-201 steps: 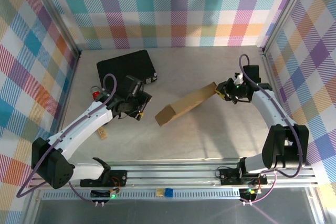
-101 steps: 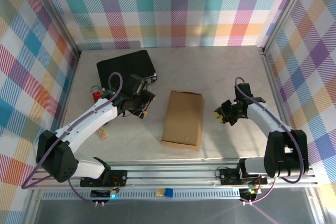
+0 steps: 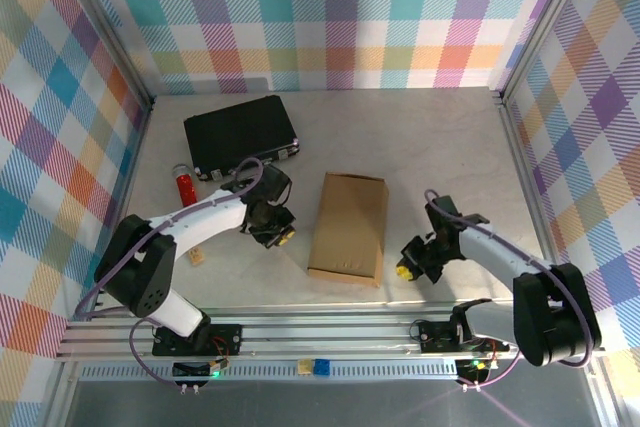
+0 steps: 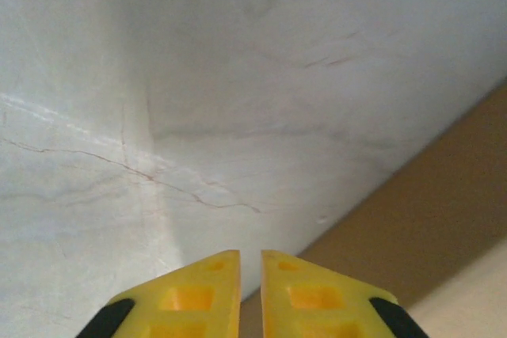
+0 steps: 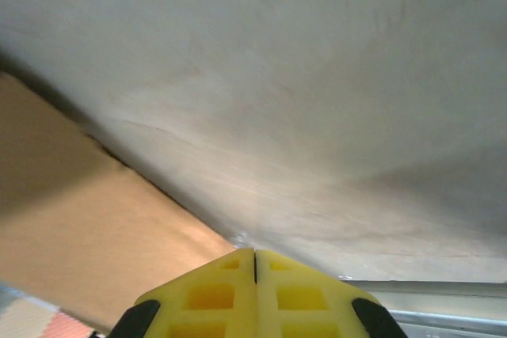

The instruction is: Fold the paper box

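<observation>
Now left pincer (image 4: 250, 271) closed to slit, empty; right pincer (image 5: 254, 271) fully closed, empty, near paper box (image 3: 349, 227).

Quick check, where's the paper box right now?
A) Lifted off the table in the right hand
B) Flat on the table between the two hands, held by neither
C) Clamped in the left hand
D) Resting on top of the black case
B: the paper box lies flat on the table, with the left hand and right hand apart from it on either side.
</observation>
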Robot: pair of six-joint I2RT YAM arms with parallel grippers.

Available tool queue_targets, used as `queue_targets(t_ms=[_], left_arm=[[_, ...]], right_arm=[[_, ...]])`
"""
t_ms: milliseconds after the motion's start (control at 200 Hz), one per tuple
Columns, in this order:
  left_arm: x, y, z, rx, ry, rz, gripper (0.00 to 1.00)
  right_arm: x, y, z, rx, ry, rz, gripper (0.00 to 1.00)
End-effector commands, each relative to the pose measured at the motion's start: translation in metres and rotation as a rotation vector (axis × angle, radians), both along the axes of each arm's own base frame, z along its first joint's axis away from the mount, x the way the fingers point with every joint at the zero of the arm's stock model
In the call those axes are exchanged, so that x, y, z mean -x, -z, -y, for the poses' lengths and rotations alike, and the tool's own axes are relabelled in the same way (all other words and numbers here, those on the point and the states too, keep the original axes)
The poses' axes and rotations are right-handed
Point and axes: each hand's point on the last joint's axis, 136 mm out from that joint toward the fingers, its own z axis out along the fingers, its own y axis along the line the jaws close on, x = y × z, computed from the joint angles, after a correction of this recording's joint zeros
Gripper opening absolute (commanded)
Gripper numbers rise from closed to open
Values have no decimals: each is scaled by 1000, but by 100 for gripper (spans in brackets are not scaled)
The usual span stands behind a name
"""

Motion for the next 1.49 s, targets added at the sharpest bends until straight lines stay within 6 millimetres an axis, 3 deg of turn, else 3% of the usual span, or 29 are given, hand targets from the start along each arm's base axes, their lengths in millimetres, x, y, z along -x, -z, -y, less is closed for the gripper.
queue_targets(t_ms=[0,145,320,585,895,1065,1215,1380,1490], left_arm=[[4,7,25,87,57,-6,11],[11,19,37,79,83,-24,9],[17,36,46,86,95,-42,9],[22,43,69,102,117,-36,7],[16,35,74,112,95,-6,6],[10,28,73,110,69,22,6],[5,27,69,94,56,27,6],[-5,18,46,38,26,54,17],[-13,6,26,-7,9,80,25]], right_arm=[[7,-6,-19,-102,-19,40,0],[10,0,-26,-151,-1,69,0],[-4,17,-41,-184,14,106,0],[-26,8,-70,-205,5,118,0],[-46,-7,-91,-295,122,52,0],[-39,-1,-84,-232,236,-70,0],[-28,2,-71,-111,229,-137,0],[-6,10,-48,36,249,-237,0],[-6,-1,-27,159,233,-220,5]])
